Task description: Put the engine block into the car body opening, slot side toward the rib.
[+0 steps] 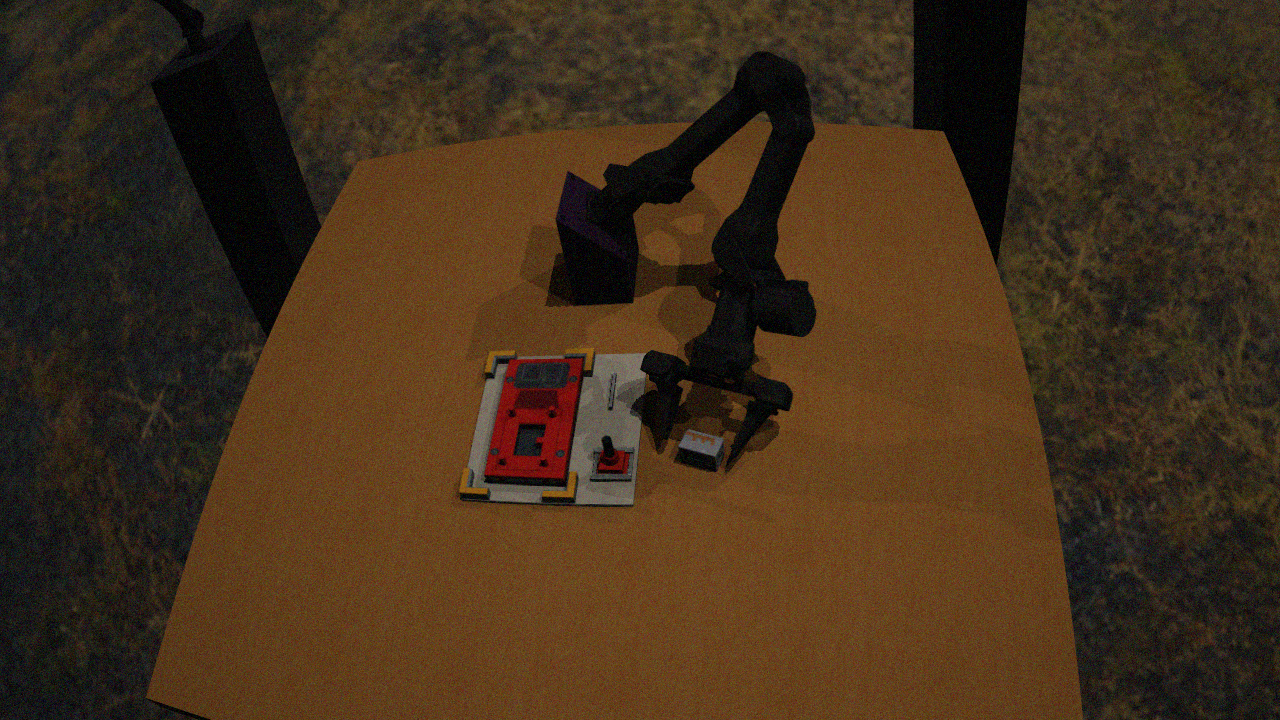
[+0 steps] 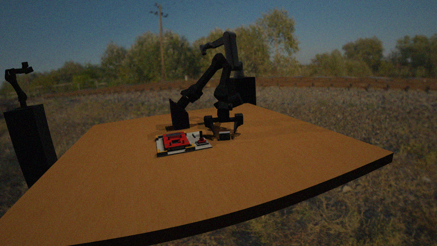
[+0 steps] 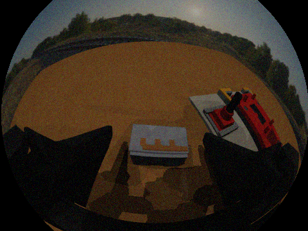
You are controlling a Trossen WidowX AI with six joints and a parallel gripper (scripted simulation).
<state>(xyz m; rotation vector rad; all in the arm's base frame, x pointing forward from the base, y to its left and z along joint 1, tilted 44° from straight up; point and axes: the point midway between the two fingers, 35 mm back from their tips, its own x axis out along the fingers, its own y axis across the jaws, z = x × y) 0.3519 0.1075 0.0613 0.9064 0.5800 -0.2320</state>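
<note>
The engine block (image 1: 702, 440) (image 2: 224, 133) (image 3: 157, 133), pale grey with an orange mark on top and a dark side, rests on the table right of the pale board. My gripper (image 1: 695, 458) (image 2: 224, 133) (image 3: 160, 135) is open around it. The wrist view shows a gap between each finger and the block. Its slot does not show clearly. The red car body (image 1: 559, 429) (image 2: 183, 139) (image 3: 271, 135) lies on the board. Its rectangular opening is empty, with a small red rib (image 1: 539, 442) at the right side.
The pale board (image 1: 595, 376) (image 3: 199, 101) has yellow corner brackets (image 1: 559, 493), a thin grey piece (image 1: 612, 392) and a red piece with a black post (image 1: 608, 447) (image 3: 237, 100) close to my gripper. A dark wedge-shaped block (image 1: 601, 268) stands behind the board. Other arms stand beyond the table.
</note>
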